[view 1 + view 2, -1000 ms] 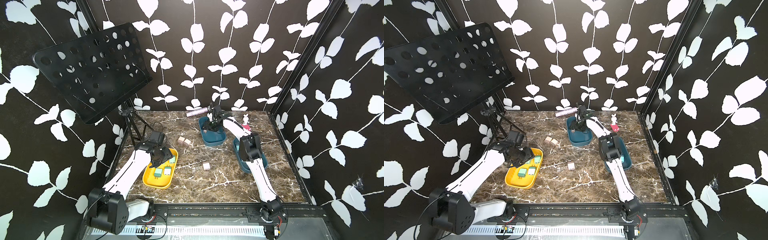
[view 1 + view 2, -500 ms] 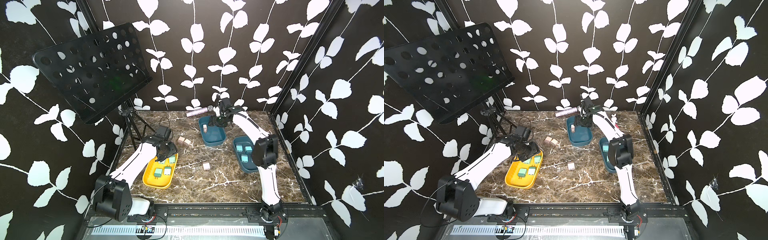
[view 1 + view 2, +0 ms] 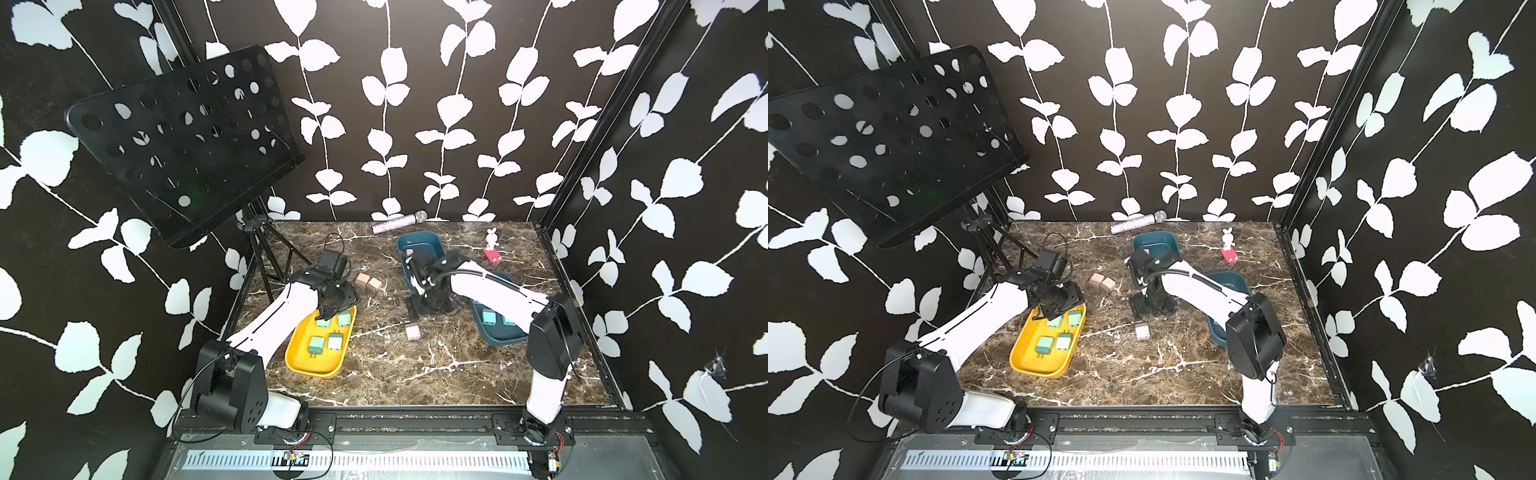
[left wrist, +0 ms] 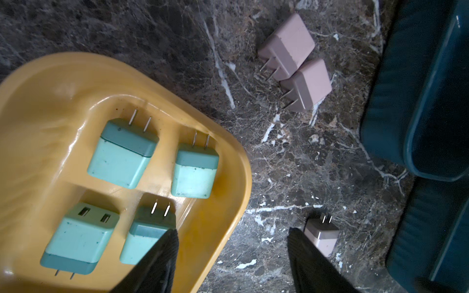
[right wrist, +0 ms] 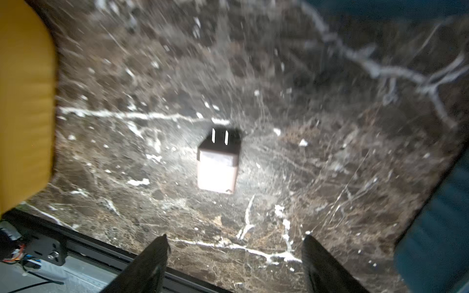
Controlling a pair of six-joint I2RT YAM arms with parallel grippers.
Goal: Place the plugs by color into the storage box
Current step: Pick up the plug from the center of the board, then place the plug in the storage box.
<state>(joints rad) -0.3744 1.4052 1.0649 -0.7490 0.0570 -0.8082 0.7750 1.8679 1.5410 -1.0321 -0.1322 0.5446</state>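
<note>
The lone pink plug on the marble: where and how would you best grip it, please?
Probably from above, across the two flat side faces of the lone pink plug, clear of its prongs: it seems to lie flat, alone on the marble, sides free.

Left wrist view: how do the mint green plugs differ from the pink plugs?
Colour: the mint green plugs are pale green; the pink plugs are dusty pink.
Place: the mint green plugs lie inside the yellow tray; the pink plugs lie on the marble table.
Count: four mint green, three pink.
Both are small cubes with two metal prongs.
</note>
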